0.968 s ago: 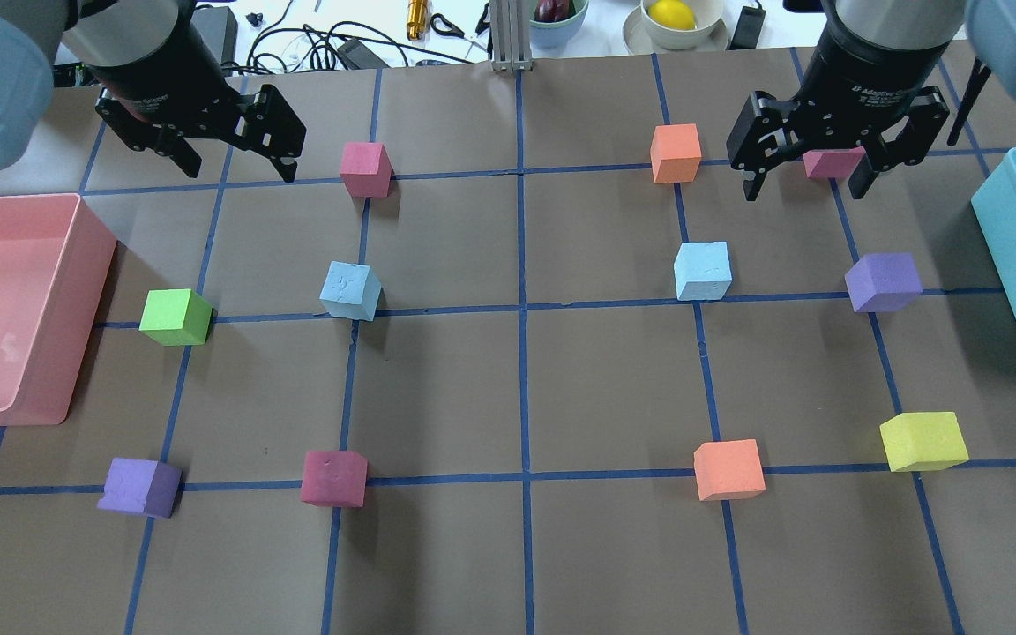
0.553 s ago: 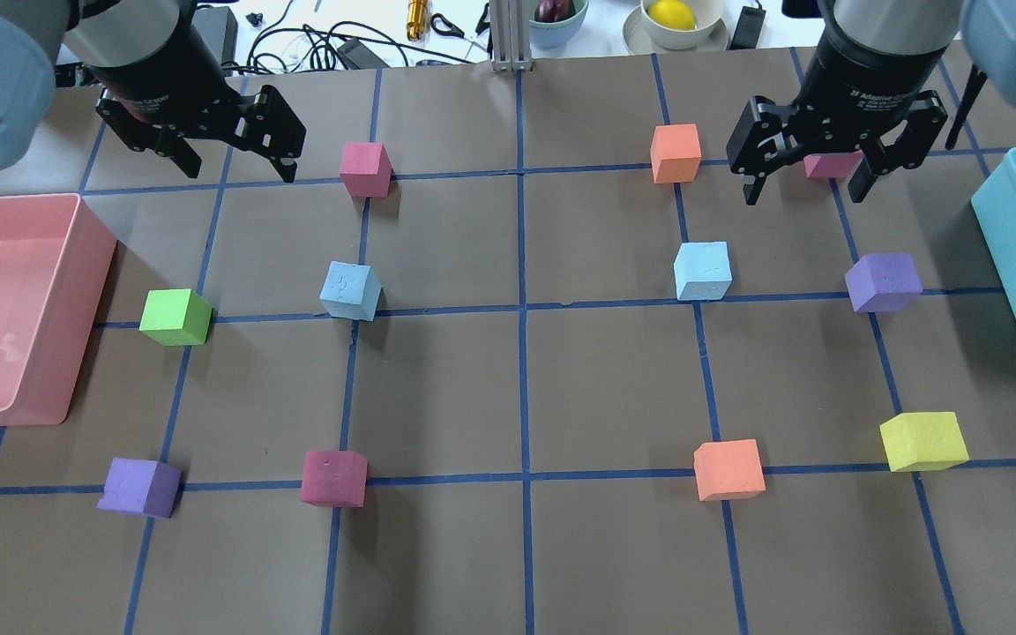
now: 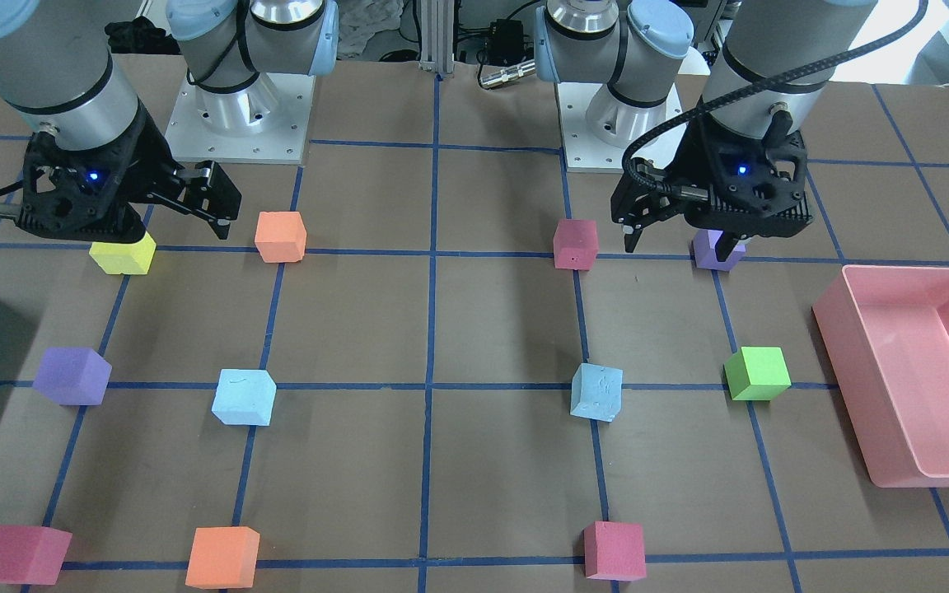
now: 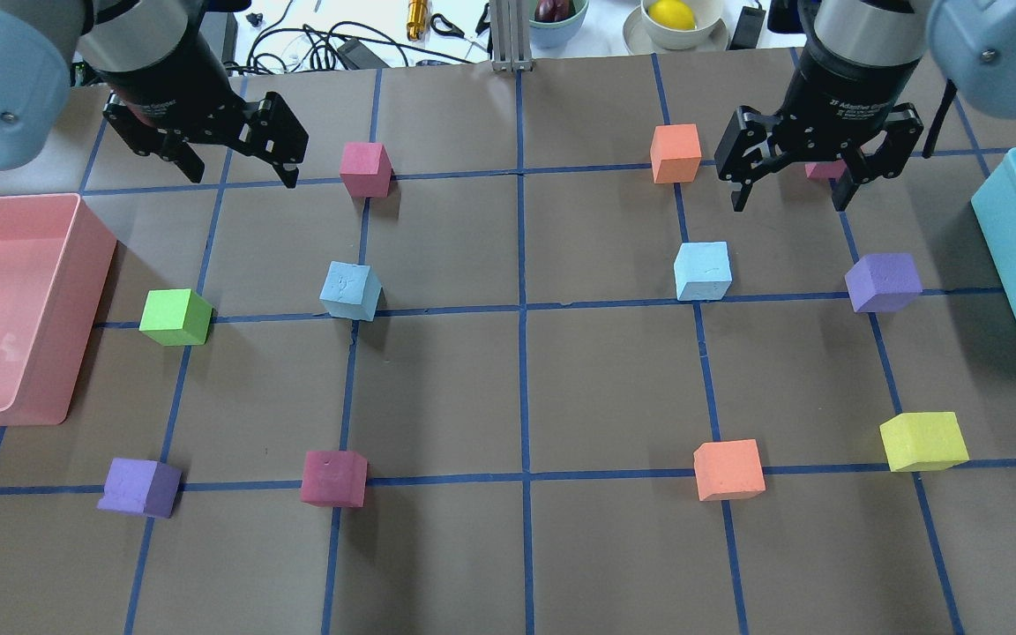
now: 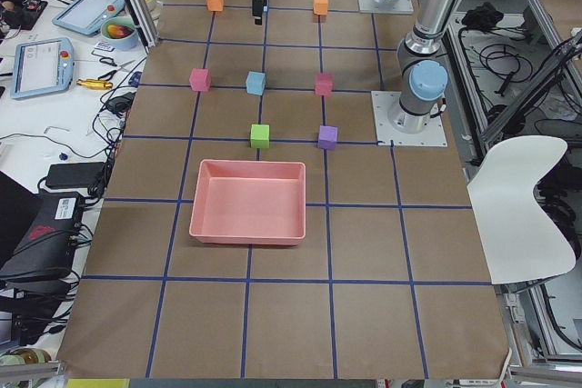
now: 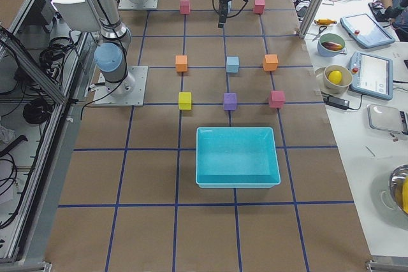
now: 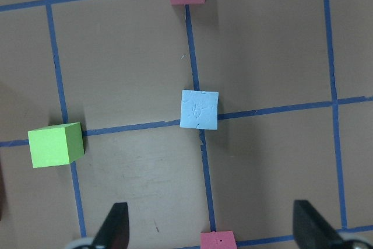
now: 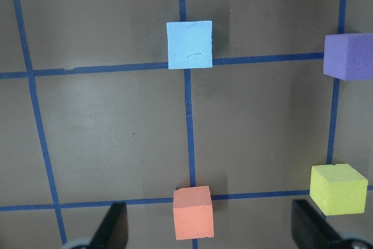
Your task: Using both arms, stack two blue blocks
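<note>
Two pale blue blocks rest on the brown gridded table. One blue block (image 4: 351, 291) is on the left half, and also shows in the front view (image 3: 596, 392) and the left wrist view (image 7: 199, 109). The other blue block (image 4: 702, 271) is on the right half, and also shows in the front view (image 3: 244, 397) and the right wrist view (image 8: 189, 45). My left gripper (image 4: 239, 172) hangs open and empty above the far left of the table. My right gripper (image 4: 792, 198) hangs open and empty above the far right. Both are well apart from the blocks.
A pink tray (image 4: 32, 414) lies at the left edge and a teal box (image 4: 1015, 256) at the right edge. Other cubes are scattered about: green (image 4: 175, 317), pink (image 4: 365, 168), orange (image 4: 676, 153), purple (image 4: 883, 281), yellow (image 4: 922, 440), orange (image 4: 728, 469), dark pink (image 4: 333, 478), purple (image 4: 139, 486).
My right gripper has drifted a little to the left and hides more of the pink cube behind it. My left gripper has shifted slightly. No block has moved.
</note>
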Tool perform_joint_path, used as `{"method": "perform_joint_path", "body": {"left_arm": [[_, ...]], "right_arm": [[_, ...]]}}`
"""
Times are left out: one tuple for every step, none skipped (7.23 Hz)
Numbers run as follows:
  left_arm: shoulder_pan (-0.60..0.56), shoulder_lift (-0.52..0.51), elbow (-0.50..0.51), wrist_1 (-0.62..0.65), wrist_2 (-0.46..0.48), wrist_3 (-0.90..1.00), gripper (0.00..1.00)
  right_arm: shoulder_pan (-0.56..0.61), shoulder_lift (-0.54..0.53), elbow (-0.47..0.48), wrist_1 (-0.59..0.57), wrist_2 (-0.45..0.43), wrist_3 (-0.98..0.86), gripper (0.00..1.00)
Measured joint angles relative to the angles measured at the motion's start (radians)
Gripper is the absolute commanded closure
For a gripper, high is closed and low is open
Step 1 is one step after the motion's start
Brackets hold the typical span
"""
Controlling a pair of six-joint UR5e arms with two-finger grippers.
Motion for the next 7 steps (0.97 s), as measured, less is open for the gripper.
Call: {"method": "perform_joint_path", "body": {"left_arm": [[-0.001, -0.005, 0.001, 0.001, -0.004, 0.0, 0.0], [-0.001, -0.005, 0.004, 0.001, -0.008, 0.0, 0.0], [-0.001, -0.005, 0.007, 0.001, -0.01, 0.001, 0.0], [-0.001, -0.007, 0.007, 0.001, -0.011, 0.004, 0.0], [-0.001, -0.008, 0.005, 0.002, -0.011, 0.008, 0.0], [0.001, -0.015, 0.0, 0.002, -0.011, 0.012, 0.0], [0.001, -0.03, -0.009, 0.006, -0.011, 0.014, 0.0]], "right_arm": [[0.0, 0.042, 0.0, -0.015, 0.002, -0.001, 0.0], [0.0, 0.096, 0.0, -0.046, 0.003, -0.003, 0.0], [0.0, 0.142, 0.002, -0.101, 0.003, -0.004, 0.0], [0.0, 0.188, 0.012, -0.16, 0.003, -0.004, 0.0], [-0.001, 0.234, 0.032, -0.222, 0.002, -0.002, 0.0], [-0.001, 0.274, 0.06, -0.286, 0.003, -0.001, 0.0], [-0.001, 0.307, 0.095, -0.339, 0.004, -0.002, 0.0]]}}
